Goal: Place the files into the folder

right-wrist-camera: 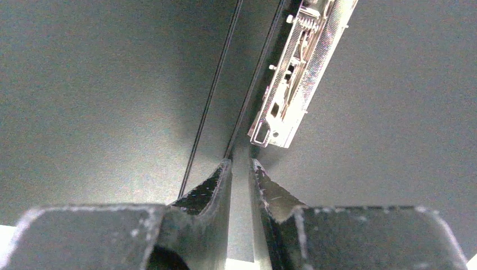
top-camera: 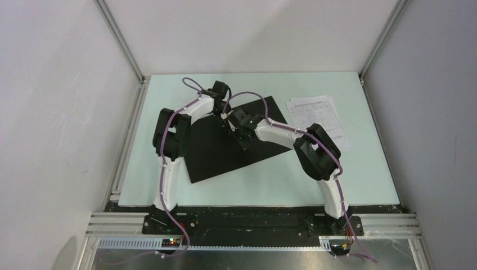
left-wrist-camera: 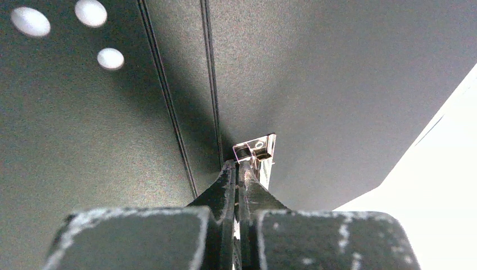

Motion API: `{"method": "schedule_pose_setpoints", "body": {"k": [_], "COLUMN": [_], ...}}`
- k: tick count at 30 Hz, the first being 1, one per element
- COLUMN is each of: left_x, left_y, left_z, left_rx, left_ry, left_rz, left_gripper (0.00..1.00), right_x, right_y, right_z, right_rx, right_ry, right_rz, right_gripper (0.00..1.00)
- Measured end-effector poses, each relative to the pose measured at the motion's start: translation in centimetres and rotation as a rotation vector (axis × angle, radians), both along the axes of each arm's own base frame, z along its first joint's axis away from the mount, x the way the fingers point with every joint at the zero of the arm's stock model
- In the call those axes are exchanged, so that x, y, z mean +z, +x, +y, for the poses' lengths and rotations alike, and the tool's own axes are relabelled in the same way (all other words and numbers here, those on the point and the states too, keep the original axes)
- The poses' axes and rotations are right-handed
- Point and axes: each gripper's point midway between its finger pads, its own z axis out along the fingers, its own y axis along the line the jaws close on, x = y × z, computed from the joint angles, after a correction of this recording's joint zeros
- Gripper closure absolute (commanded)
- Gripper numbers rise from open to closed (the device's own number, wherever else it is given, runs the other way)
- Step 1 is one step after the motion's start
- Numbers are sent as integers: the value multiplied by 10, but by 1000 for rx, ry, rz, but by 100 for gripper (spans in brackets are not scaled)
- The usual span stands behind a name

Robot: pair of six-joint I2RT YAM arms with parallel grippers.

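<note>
The folder [top-camera: 214,160] lies open on the table, black inside up. Its metal spine clip [right-wrist-camera: 298,73] runs along the middle crease. My left gripper [top-camera: 227,114] is over the far end of the crease; in the left wrist view its jaws [left-wrist-camera: 238,166] are pressed together, with the clip's end [left-wrist-camera: 260,147] right at the tips. My right gripper [top-camera: 245,142] hovers low over the crease just short of the clip's other end; its jaws [right-wrist-camera: 241,163] stand a narrow gap apart with nothing between them. The files [top-camera: 320,115], white printed sheets, lie on the table at the right, beside the folder.
The pale table [top-camera: 281,185] is enclosed by white walls and metal frame posts [top-camera: 121,39]. The right arm's elbow [top-camera: 318,149] hangs over the near corner of the files. Table surface shows past the folder's edge in the left wrist view [left-wrist-camera: 444,185].
</note>
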Motion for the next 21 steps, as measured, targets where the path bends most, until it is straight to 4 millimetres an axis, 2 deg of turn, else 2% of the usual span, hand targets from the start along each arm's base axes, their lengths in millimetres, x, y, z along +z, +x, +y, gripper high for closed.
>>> {"method": "schedule_pose_setpoints", "body": {"k": [2, 3, 5, 11, 21], "left_x": [0, 0, 0, 0, 0], "left_y": [0, 0, 0, 0, 0], "left_z": [0, 0, 0, 0, 0], "left_rx": [0, 0, 0, 0, 0], "left_ry": [0, 0, 0, 0, -3], "left_rz": [0, 0, 0, 1, 2], "left_gripper": [100, 100, 100, 100, 100], "right_x": [1, 2, 5, 22, 20], "right_y": [0, -1, 0, 11, 19], "right_z": [0, 0, 2, 11, 10], "right_rx": [1, 2, 6, 1, -12], "right_ry": [-3, -5, -4, 24, 9], "right_rz": [0, -1, -3, -44, -70], "right_gripper": [82, 95, 100, 100, 100]}}
